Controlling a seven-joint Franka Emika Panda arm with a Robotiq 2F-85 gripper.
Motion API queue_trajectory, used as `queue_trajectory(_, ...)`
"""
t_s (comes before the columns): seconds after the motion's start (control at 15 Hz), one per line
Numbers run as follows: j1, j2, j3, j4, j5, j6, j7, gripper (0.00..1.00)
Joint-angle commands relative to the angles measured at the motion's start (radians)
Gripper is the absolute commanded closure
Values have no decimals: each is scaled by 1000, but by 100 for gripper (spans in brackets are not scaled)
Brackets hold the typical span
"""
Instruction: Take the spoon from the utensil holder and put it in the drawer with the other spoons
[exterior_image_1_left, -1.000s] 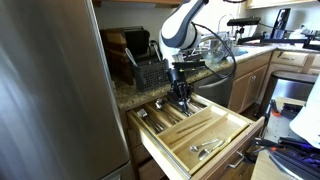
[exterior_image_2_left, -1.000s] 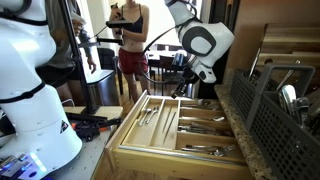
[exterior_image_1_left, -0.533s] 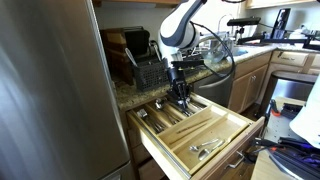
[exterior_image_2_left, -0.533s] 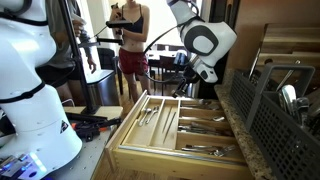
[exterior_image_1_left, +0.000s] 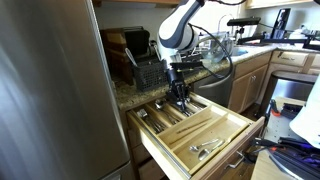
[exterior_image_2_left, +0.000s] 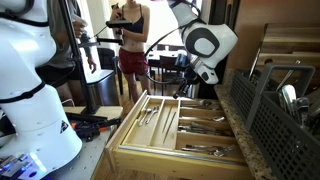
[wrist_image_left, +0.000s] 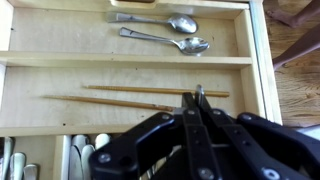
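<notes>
Inspection at the open drawer (exterior_image_1_left: 230, 150).

Arrangement: The drawer is drawn fully out below the desk (exterior_image_2_left: 238, 115), so its divided compartments are exposed from above. The utensil holder (exterior_image_1_left: 150, 73) stands on the desk just behind the drawer's rear edge. This is judged to keep the carry from holder to drawer short. The other spoons (wrist_image_left: 193, 46) are laid flat and lengthwise in the compartment at the drawer's far side in the wrist view, bowls pointing the same way. That compartment is taken as the destination. A pair of chopsticks (wrist_image_left: 150, 89) lies in the next compartment inward. More cutlery shows at the near corner, too cropped to be named.

Hand: The hand (exterior_image_1_left: 181, 97) is held tilted above the rear half of the drawer, pointing mostly down. Its fingers (wrist_image_left: 190, 110) are pressed together. A thin sliver is seen at their tips in the wrist view. Whether this is a pinched handle or only the pads cannot be told.

Task item: The spoon cannot be singled out with certainty. If held, it hangs below the hand, over the chopstick compartment and one divider short of the other spoons. Otherwise it is presumed to be in the holder behind the drawer.
</notes>
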Motion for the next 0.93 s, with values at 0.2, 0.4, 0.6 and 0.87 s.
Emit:
queue_trajectory(0.2, -8, 24, -10, 34, 8, -37, -15, 96)
queue_trajectory(0.4, -10, 31, -13, 42, 8, -39, -16, 96)
queue_trajectory(0.6, -15, 45, -16, 55, 9, -45, -17, 96)
queue_trajectory(0.87, -20, 53, -19, 67, 9, -51, -20, 96)
